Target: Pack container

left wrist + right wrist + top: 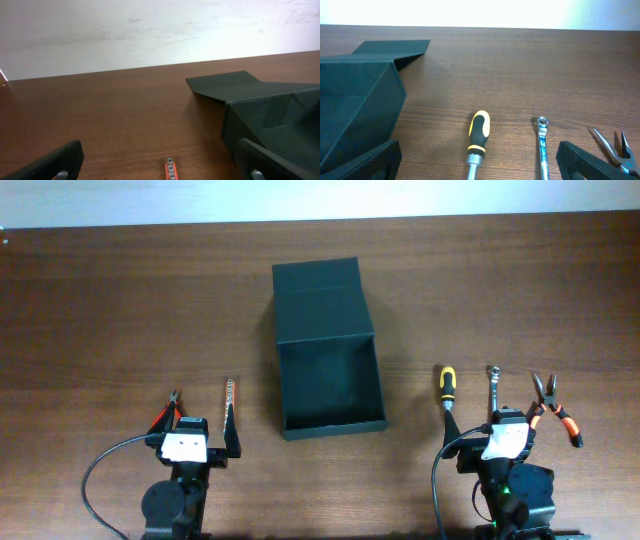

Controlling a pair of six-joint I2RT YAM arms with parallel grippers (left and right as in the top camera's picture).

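Observation:
The container [330,395] is a dark green-black box standing open at the table's middle, its flap lid [318,290] laid back on the far side. It also shows in the left wrist view [270,115] and the right wrist view [355,100]. It looks empty inside. My left gripper [197,437] is open and empty, raised at the front left, left of the box. In the left wrist view an orange-red tool tip [171,169] shows on the table beyond the open jaws. My right gripper [505,435] is open and empty at the front right.
Red-handled pliers [167,415] and a thin file-like tool [228,402] lie by the left gripper. A yellow-black screwdriver [448,385], a steel wrench [493,390] and orange-handled pliers [553,408] lie before the right gripper. They also show in the right wrist view: screwdriver [478,135], wrench [542,145], pliers [615,150].

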